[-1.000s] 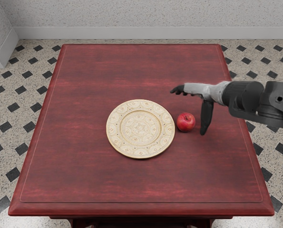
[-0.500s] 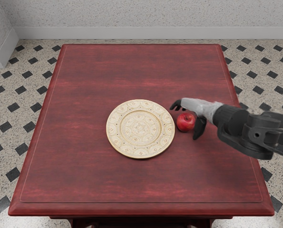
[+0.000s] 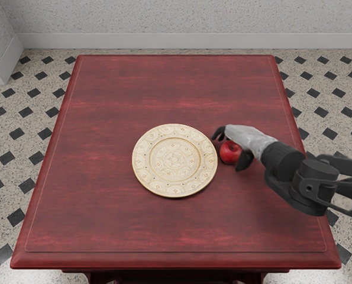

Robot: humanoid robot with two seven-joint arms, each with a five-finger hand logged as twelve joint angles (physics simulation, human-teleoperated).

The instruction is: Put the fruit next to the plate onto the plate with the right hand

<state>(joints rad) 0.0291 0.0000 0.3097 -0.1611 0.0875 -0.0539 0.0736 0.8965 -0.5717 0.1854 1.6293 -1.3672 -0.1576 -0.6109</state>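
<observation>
A rectangular desk [image 3: 164, 89] of dark red-brown wood with a raised moulded edge fills most of the head view. It stands on a speckled floor [image 3: 22, 112] set with small black diamond tiles, and a pale wall [image 3: 181, 18] with a white skirting board runs behind it at 12 o'clock.

A round cream-coloured plate [image 3: 141, 160] with carved ornamental rings lies flat a little toward 6 o'clock of the desk's middle. Nothing lies on it.

The small, round, glossy red apple [image 3: 229, 153] rests on the desk at 3 o'clock of the plate, just beside its rim but apart from it, with a narrow strip of wood showing between them.

The right hand [image 3: 242, 138], grey across the back with dark fingers [image 3: 219, 132], is draped over the apple from its 3 o'clock side. Its fingers curl down past the fruit's 11 o'clock edge, into the gap toward the plate. The dark thumb [image 3: 245, 161] hangs down against the apple's 4 o'clock side. The fruit shows between fingers and thumb. How firm the grip is, if there is one yet, cannot be told.

The forearm [image 3: 306, 177], black and thick-jointed, runs from the wrist toward 4 o'clock and leaves at the picture's right edge.
</observation>
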